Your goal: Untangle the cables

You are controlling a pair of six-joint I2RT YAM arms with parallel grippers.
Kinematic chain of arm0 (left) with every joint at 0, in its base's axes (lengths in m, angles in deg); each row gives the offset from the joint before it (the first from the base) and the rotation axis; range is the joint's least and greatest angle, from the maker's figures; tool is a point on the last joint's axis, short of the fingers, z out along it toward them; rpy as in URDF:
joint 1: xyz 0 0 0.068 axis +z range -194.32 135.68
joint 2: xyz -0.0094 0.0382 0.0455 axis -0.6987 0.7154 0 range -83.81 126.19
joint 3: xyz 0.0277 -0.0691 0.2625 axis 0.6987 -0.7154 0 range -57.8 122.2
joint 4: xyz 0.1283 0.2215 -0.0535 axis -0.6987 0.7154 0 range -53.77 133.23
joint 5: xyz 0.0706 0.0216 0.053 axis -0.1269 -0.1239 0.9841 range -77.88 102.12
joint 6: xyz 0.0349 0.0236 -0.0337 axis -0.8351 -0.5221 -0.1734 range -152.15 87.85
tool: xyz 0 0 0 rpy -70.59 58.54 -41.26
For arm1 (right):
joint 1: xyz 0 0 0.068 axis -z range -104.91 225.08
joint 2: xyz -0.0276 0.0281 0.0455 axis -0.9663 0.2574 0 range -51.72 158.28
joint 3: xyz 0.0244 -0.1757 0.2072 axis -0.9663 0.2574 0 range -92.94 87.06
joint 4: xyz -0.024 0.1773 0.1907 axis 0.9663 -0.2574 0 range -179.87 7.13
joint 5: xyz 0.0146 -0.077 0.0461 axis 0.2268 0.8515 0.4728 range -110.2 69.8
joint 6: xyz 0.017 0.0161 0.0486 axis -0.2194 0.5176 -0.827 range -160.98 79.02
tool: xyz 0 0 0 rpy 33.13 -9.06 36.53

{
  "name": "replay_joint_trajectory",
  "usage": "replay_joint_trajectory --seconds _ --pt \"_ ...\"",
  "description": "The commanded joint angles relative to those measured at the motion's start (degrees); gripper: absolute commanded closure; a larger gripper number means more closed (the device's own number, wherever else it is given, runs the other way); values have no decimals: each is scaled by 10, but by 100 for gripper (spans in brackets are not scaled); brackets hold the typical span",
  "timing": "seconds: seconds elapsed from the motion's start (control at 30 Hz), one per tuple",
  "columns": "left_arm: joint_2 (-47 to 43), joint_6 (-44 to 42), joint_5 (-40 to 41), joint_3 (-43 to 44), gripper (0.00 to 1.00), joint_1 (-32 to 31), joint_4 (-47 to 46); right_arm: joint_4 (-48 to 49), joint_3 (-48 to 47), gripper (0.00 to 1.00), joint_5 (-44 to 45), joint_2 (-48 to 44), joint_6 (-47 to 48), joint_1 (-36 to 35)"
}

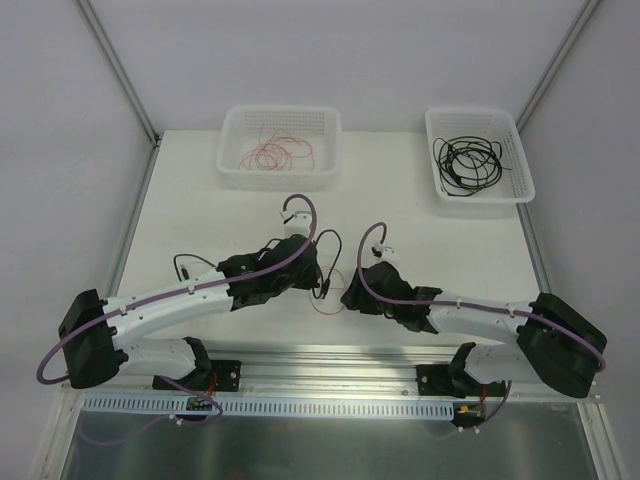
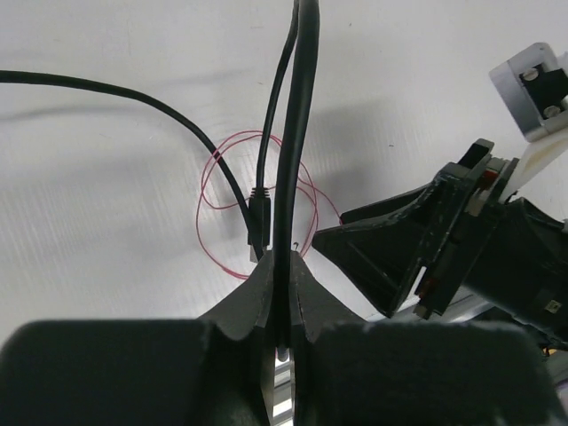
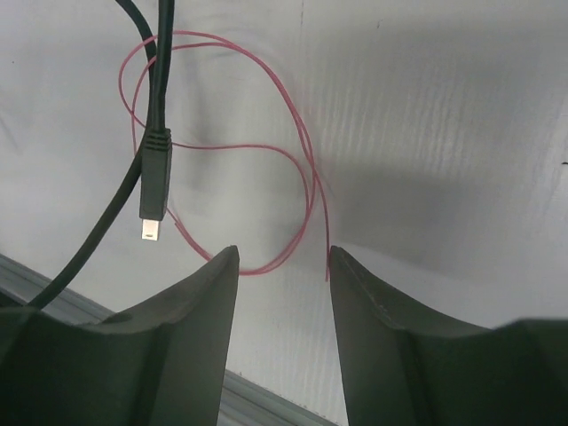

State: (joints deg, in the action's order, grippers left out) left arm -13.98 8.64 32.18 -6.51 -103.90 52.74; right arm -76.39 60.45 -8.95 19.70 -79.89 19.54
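Observation:
My left gripper (image 2: 282, 263) is shut on a black cable (image 2: 299, 133) that runs up between its fingers. The cable's end plug (image 2: 257, 220) hangs just ahead of the tips, and another stretch (image 2: 106, 89) runs off to the left. A thin red-pink wire (image 2: 216, 169) lies in loose loops on the table under the plug. My right gripper (image 3: 282, 257) is open and empty, low over the near edge of the same red wire (image 3: 306, 177), with the black plug (image 3: 153, 182) at its upper left. From above, both grippers, left (image 1: 318, 278) and right (image 1: 350, 298), meet at the table's front centre.
A white basket (image 1: 279, 110) at the back left holds red wire loops (image 1: 275, 155). A white basket (image 1: 470, 111) at the back right holds black cable coils (image 1: 467, 162). A metal rail (image 1: 330, 352) runs along the near table edge. The right gripper's body (image 2: 444, 240) is close beside my left gripper.

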Motion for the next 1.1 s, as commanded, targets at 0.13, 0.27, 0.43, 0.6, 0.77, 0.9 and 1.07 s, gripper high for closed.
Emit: replay_joint_trajectory --seconds 0.13,0.27,0.43,0.6,0.77,0.9,1.07 --pt "-43 25 10 13 100 -1 -11 33 -38 52 51 61 -32 -16" --pt "-92 33 12 9 100 0 -12 26 -44 57 69 94 -35 -15" --pt "-132 41 7 -1 100 0 -11 47 -52 59 70 122 -20 -16" --pt "-168 46 -4 -1 100 0 -9 85 -49 66 68 130 9 -16" --pt "-188 47 -8 0 100 0 -1 140 -35 66 54 112 40 -16" --pt "-189 46 -9 1 100 0 10 152 -27 62 48 73 86 -16" --pt "-193 42 -17 9 100 0 21 144 -27 57 54 7 181 -15"
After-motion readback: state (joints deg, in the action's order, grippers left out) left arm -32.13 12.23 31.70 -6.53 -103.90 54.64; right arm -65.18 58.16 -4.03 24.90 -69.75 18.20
